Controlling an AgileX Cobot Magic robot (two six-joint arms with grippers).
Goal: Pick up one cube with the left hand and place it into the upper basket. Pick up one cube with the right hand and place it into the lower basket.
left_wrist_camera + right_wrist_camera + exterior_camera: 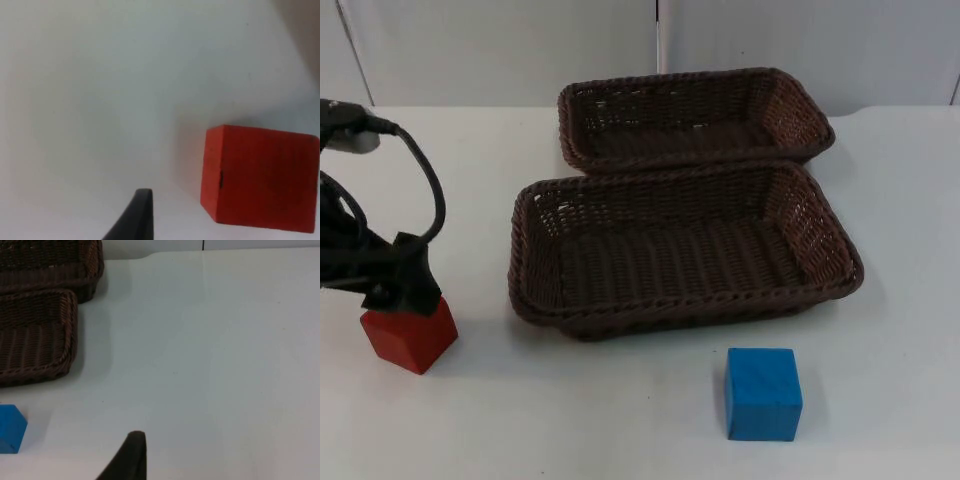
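Hovering my left gripper (405, 295) over the red cube (410, 336), finger spread unreadable to me, I fear an off-centre descent nudging it away.

Top cam looks down and forward across the table (620, 420); the left wrist cam sits low, sharing its red cube, the right one higher, sharing its blue cube and baskets.

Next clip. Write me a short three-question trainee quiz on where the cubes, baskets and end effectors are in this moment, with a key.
1. True or false: the red cube lies inside the upper basket.
2. Which cube sits in front of the lower basket? A red, B blue.
3. Fill in: the left end effector is right over the ___ cube.

Key: 1 false, both cubes are on the table. 2 B, the blue cube. 3 red.
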